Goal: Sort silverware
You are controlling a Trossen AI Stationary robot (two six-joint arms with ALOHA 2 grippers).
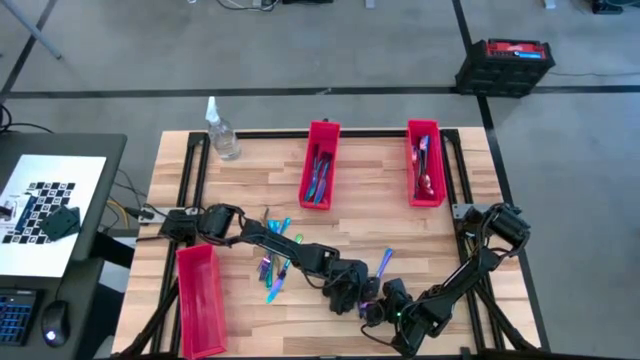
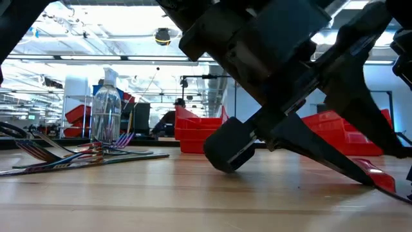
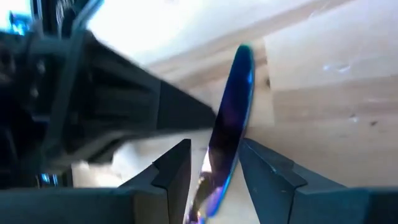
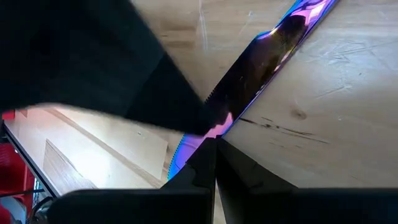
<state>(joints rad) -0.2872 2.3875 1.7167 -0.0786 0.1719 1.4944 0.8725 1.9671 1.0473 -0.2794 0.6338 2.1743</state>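
Knife (image 1: 384, 266) flat; left gripper (image 1: 352, 296), right gripper (image 1: 378, 308) low beside it.

The knife (image 3: 229, 118) shimmers blue and purple, perhaps pink near its blade. The bins (image 1: 320, 165) are red, the surface (image 1: 370, 215) is pale wood, both arms (image 1: 300, 255) are black.

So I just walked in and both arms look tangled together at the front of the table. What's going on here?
The robot is sorting silverware. Both grippers meet over one iridescent knife lying on the table near its front edge: the left gripper has its fingers open on either side of it, and the right gripper is shut at the blade. Two red bins at the back already hold pieces, a third looks empty, and a loose pile waits.
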